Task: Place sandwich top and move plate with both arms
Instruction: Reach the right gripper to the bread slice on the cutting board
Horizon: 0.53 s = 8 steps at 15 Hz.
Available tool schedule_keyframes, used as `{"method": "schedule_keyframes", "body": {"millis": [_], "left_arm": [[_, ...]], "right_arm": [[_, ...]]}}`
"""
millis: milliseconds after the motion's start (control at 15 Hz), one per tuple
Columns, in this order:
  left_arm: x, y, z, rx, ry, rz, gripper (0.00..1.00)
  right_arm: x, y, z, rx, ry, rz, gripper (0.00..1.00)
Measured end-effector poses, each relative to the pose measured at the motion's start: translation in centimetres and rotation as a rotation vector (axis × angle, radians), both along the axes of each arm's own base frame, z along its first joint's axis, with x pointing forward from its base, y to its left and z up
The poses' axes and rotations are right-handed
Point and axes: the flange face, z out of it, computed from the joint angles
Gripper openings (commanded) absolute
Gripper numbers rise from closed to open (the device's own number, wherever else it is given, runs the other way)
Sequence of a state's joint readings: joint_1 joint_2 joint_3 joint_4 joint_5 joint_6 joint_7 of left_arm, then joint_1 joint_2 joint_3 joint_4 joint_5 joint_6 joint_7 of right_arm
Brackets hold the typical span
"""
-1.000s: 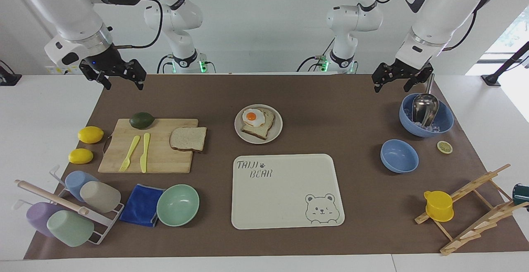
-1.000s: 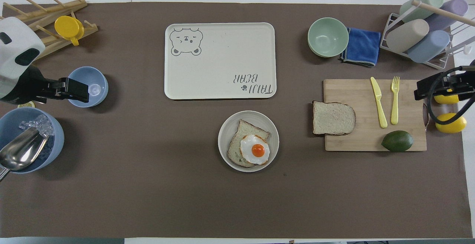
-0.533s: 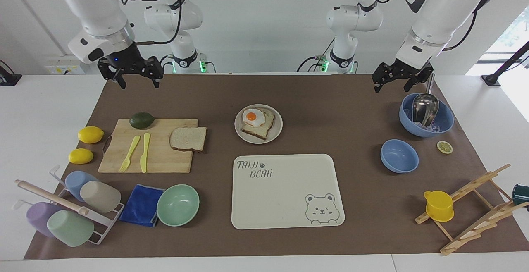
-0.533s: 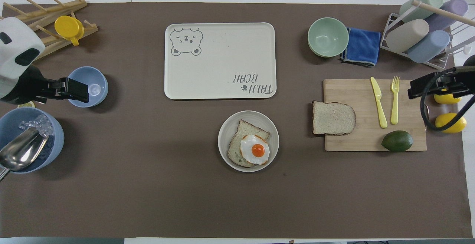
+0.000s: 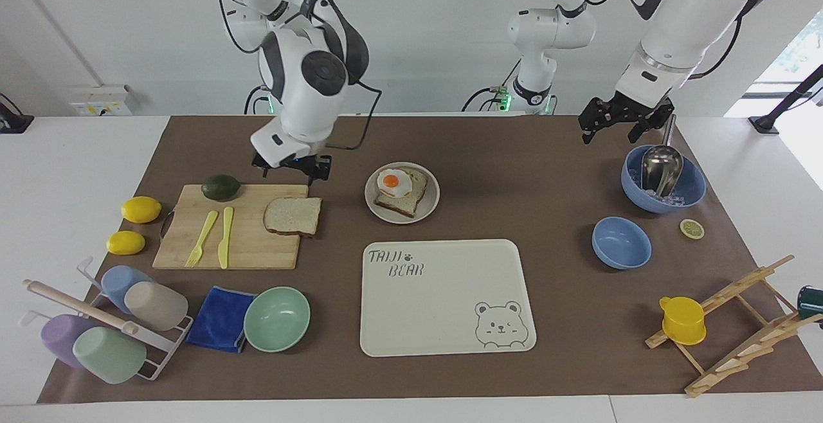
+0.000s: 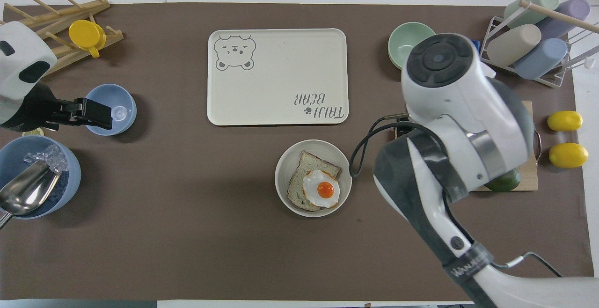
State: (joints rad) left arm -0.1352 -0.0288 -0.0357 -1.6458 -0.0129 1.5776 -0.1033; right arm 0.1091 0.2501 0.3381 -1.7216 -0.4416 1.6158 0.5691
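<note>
A flat, squarish slice of tan speckled bread with a brown crust, the sandwich top [image 5: 292,215], is lying on a pale wooden cutting board [image 5: 247,243], just under the right gripper [image 5: 292,167], which is open and empty. Beside that gripper, a round beige-grey plate [image 5: 431,203] is carrying egg-topped bread. The left gripper [image 5: 618,122] is waiting with fingers spread, over the mat beside a deep blue bowl [image 5: 691,196].

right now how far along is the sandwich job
Nothing is done yet: the sandwich top lies on the cutting board, apart from the egg slice on the plate. The right gripper hangs above the board by it. The left gripper waits beside the ice bowl.
</note>
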Motion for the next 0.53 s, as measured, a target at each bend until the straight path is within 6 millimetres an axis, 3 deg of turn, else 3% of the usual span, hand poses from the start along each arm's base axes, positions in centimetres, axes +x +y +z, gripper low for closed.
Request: {"method": "schedule_keyframes", "body": {"millis": [133,267,533], "left_arm": [[0.0,0.0,0.0,0.000,0.000,0.000,1.00],[0.0,0.0,0.0,0.000,0.000,0.000,1.00],[0.0,0.0,0.0,0.000,0.001,0.000,1.00]], "right_arm": [[0.0,3.1,-5.7,-0.112,-0.008,0.028,1.00],[-0.3,5.0,-9.9,-0.155,-0.008,0.034,1.00],[-0.2,5.0,-11.7,-0.147,-0.020,0.039,1.00]]}}
